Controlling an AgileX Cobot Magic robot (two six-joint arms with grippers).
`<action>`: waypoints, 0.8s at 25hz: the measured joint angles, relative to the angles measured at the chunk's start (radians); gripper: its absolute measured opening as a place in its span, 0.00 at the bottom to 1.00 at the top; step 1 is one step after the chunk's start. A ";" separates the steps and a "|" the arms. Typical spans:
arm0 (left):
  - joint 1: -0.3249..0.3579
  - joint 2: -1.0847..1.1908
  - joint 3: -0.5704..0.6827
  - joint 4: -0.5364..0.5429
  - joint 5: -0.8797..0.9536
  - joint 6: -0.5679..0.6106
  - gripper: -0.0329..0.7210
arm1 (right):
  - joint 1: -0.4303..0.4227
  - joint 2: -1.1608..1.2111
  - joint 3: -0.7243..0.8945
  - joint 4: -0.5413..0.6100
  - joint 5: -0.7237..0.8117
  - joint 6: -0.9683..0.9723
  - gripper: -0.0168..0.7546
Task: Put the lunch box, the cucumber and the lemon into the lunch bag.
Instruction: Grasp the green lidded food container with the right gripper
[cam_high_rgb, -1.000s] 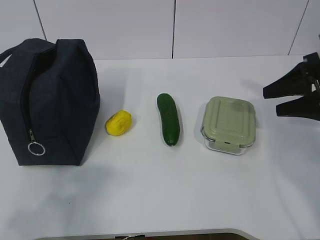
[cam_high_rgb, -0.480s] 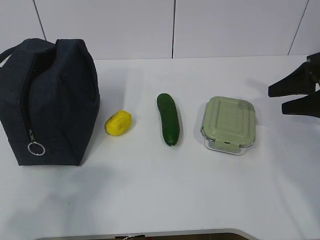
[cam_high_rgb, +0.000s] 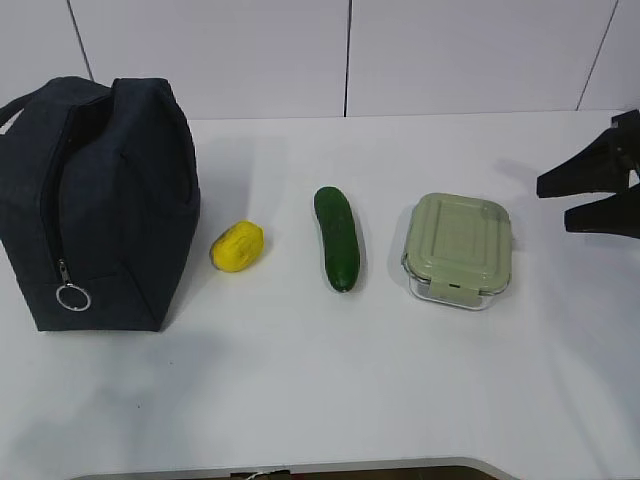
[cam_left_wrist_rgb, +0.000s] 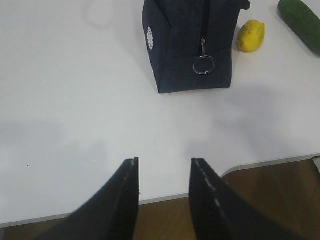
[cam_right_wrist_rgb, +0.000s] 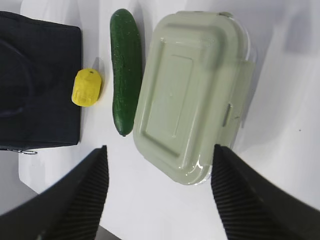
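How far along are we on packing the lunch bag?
Nothing is packed yet. The lunch box, cucumber and lemon all sit on the table beside the lunch bag. The right gripper is open near the lunch box, holding nothing; the left gripper is open too.

I log one change only: my right hand (cam_high_rgb: 552, 202) has drawn back toward the right edge of the exterior view. A second ago its two dark fingers (cam_high_rgb: 585, 173) reached further in over the tabletop (cam_high_rgb: 300, 380), with tips closer to the lunch box (cam_high_rgb: 459, 248); half a second ago they had already retreated part of the way. Now the tips sit marginally further right again and slightly lower, so the last step was much smaller than the first. The gap between the fingers reads the same as before, spread apart. The hand is well apart from the lunch box
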 joint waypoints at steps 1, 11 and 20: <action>0.000 0.000 0.000 0.000 0.000 0.000 0.36 | 0.000 0.008 0.000 0.000 0.000 0.002 0.69; 0.000 0.000 0.000 0.000 0.000 0.000 0.36 | 0.000 0.101 0.000 0.012 0.000 0.004 0.69; 0.000 0.000 0.000 0.000 0.000 0.000 0.36 | 0.008 0.153 -0.002 0.022 -0.029 0.004 0.75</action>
